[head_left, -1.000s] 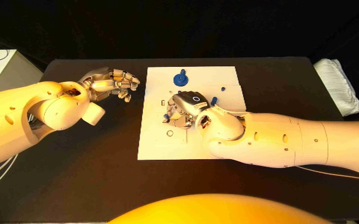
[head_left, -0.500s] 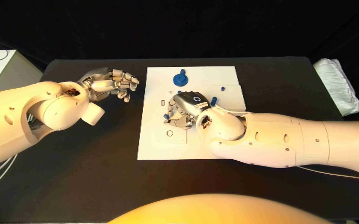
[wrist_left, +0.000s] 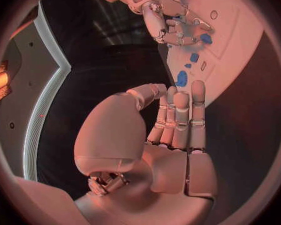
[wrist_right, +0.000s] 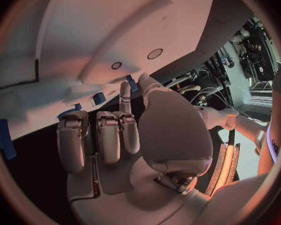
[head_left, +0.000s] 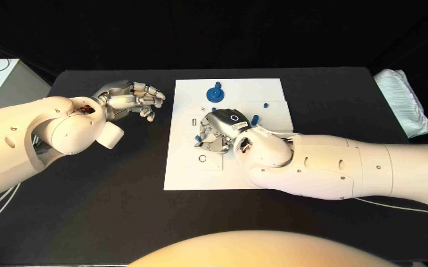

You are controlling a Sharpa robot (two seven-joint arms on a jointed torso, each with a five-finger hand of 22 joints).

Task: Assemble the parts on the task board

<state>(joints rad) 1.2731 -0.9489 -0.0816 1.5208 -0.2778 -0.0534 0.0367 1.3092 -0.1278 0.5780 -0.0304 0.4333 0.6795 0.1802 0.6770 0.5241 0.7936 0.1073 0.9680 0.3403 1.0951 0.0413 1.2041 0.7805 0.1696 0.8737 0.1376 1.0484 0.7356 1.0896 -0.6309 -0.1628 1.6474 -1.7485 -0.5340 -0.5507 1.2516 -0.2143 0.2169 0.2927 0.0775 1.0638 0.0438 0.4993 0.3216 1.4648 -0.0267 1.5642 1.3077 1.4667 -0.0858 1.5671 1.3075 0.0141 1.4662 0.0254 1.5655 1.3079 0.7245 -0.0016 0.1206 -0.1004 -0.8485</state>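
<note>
Right hand [head_left: 223, 130], silver and many-fingered, lies over the middle of the white rectangular task board [head_left: 187, 171], fingers curled down toward the plate. Whether they grip anything cannot be told from the head view, but a small blue part shows between the fingertips. A small blue part [head_left: 255, 119] shows just beside the hand, on the side toward the board's right edge. In the right wrist view the fingers [wrist_right: 109, 130] fold in close over the board, and small blue pieces [wrist_right: 98, 98] sit just beyond their tips.

The nearest strip of board, below the right forearm, lies bare. A small oval hole [head_left: 202, 158] and a slot [head_left: 193, 122] sit on the board's left side, just off the right hand's fingertips.

Left hand [head_left: 133, 100], also silver, hangs over the black table [head_left: 98, 205] just beside the board's left edge, not touching it. Fingers loosely extended together, thumb folded across, nothing held; the left wrist view shows them [wrist_left: 178, 117] part open.

Farther out, beyond the right hand's fingertips, a blue round disc-shaped part with a stub [head_left: 216, 93] stands near the board's far edge, apart from both hands. A tiny blue peg [head_left: 265, 104] stands toward the far right corner.

At the table's right edge lies a folded white cloth [head_left: 399, 101]. Bare black table rings the board on all sides.
</note>
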